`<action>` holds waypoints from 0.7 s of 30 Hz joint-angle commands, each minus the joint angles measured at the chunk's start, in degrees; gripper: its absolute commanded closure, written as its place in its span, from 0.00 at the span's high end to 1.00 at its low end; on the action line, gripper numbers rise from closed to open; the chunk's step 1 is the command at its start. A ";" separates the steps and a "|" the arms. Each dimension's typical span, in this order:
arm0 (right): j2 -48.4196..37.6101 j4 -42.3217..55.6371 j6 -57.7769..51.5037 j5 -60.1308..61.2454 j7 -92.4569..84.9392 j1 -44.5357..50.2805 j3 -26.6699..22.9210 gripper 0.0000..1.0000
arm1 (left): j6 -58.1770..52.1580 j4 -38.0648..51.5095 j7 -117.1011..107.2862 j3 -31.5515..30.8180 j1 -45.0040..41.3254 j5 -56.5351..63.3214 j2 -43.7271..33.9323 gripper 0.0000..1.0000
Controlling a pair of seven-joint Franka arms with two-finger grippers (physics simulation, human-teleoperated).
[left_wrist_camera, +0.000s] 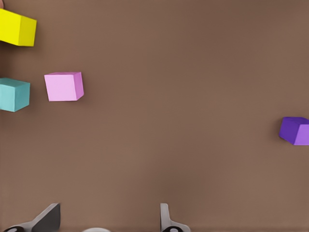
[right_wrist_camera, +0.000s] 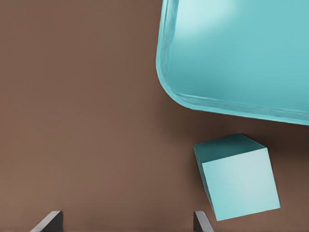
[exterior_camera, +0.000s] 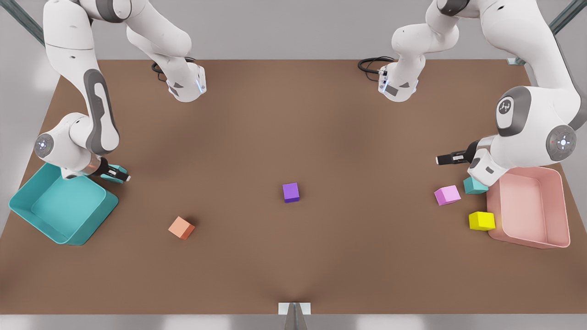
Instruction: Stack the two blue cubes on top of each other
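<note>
One teal cube (exterior_camera: 474,185) rests on the table at the front view's right, between the pink cube (exterior_camera: 447,195) and the pink bin (exterior_camera: 527,170). My left gripper (exterior_camera: 442,159) hovers just behind it, open and holding nothing. The left wrist view has that cube (left_wrist_camera: 13,94) far from the open gripper (left_wrist_camera: 108,220). The other teal cube (exterior_camera: 117,168) lies by the teal bin (exterior_camera: 98,220) at the front view's left, partly hidden under my right gripper (exterior_camera: 124,176). In the right wrist view this cube (right_wrist_camera: 236,176) sits just outside one fingertip (right_wrist_camera: 200,221), not between the open fingers.
A purple cube (exterior_camera: 290,192) sits mid-table and an orange cube (exterior_camera: 181,228) lies nearer the front view's left. A yellow cube (exterior_camera: 481,221) touches the pink bin's side. The teal bin (right_wrist_camera: 231,48) is close in front and to the left of the right gripper.
</note>
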 commanded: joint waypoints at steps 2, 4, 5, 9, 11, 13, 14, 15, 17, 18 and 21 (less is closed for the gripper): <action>0.47 0.01 1.01 0.66 -15.65 -0.11 0.00 1.00 | -0.13 0.02 -0.44 -0.03 0.00 0.26 -0.03 1.00; 1.87 0.80 1.10 0.57 -18.90 -0.99 0.00 1.00 | -0.13 0.02 -0.53 -0.03 0.00 0.17 -0.11 1.00; 2.40 1.07 1.01 0.57 -20.31 -1.43 0.00 1.00 | -0.39 0.02 -0.53 -0.03 -0.09 0.26 -0.11 1.00; 3.10 1.15 1.01 0.57 -24.09 -3.18 0.00 1.00 | -0.48 0.20 -0.53 -0.03 0.00 0.26 -0.20 1.00; 4.07 1.86 1.01 0.57 -24.71 -3.89 0.00 1.00 | -2.06 0.20 -0.70 -0.20 -0.61 0.26 -0.38 1.00; 4.69 2.12 1.10 0.57 -25.50 -4.59 0.00 1.00 | -2.94 0.29 -0.70 -0.20 -0.44 0.26 -0.38 1.00; 4.86 2.56 1.10 0.57 -25.76 -4.86 0.00 1.00 | -3.38 0.29 -2.10 -0.29 -0.61 0.26 -0.38 1.00; 4.95 2.56 1.10 0.57 -26.20 -5.38 0.00 1.00 | -3.38 0.29 -2.28 -0.47 -0.70 0.26 -0.38 1.00; 4.95 2.56 1.01 0.57 -26.38 -5.47 0.00 1.00 | -3.38 0.38 -2.28 -0.47 -0.70 0.26 -0.38 1.00; 4.95 2.56 1.01 0.57 -26.73 -5.47 0.00 1.00 | -3.38 0.38 -2.29 -0.73 -0.70 0.26 -0.64 1.00; 5.30 2.56 1.01 0.57 -27.34 -6.52 0.00 1.00 | -3.38 0.38 -2.29 -0.82 -0.70 0.26 -0.64 1.00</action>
